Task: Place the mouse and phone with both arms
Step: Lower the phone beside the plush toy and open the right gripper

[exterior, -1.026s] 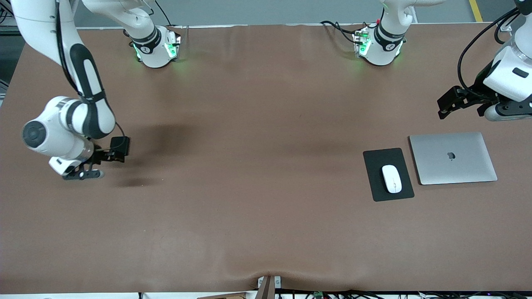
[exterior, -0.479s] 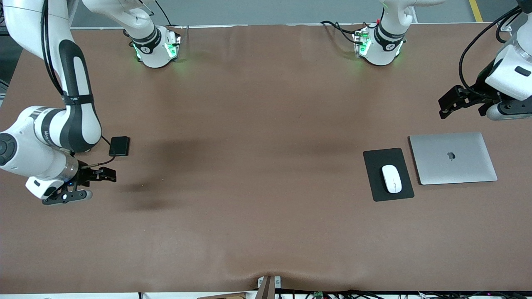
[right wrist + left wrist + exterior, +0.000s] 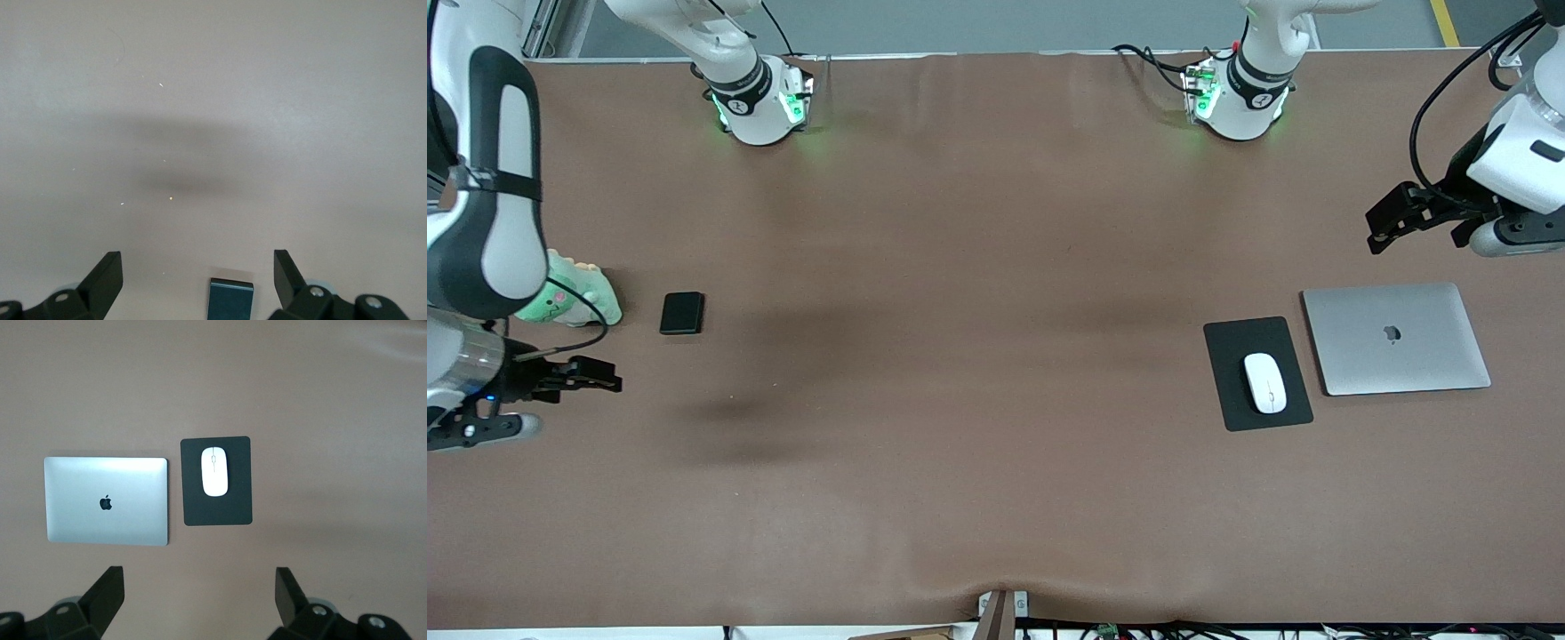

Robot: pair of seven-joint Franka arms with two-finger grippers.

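Observation:
The black phone [image 3: 681, 313] lies flat on the table toward the right arm's end; its edge shows in the right wrist view [image 3: 231, 299]. My right gripper [image 3: 607, 375] is open and empty over bare table, apart from the phone. The white mouse [image 3: 1264, 382] sits on a black mouse pad [image 3: 1232, 342] toward the left arm's end, and shows in the left wrist view [image 3: 214, 471] on the pad [image 3: 217, 510]. My left gripper [image 3: 1376, 229] is open and empty, up over the table beside the laptop.
A closed silver laptop [image 3: 1396, 338] lies beside the mouse pad, also in the left wrist view [image 3: 107, 500]. A green plush toy [image 3: 574, 300] sits beside the phone at the right arm's end, partly covered by the right arm.
My right gripper has drawn away from the phone toward the table's end; the phone stays where it lay. The plush toy has come into view. The left arm has hardly moved.

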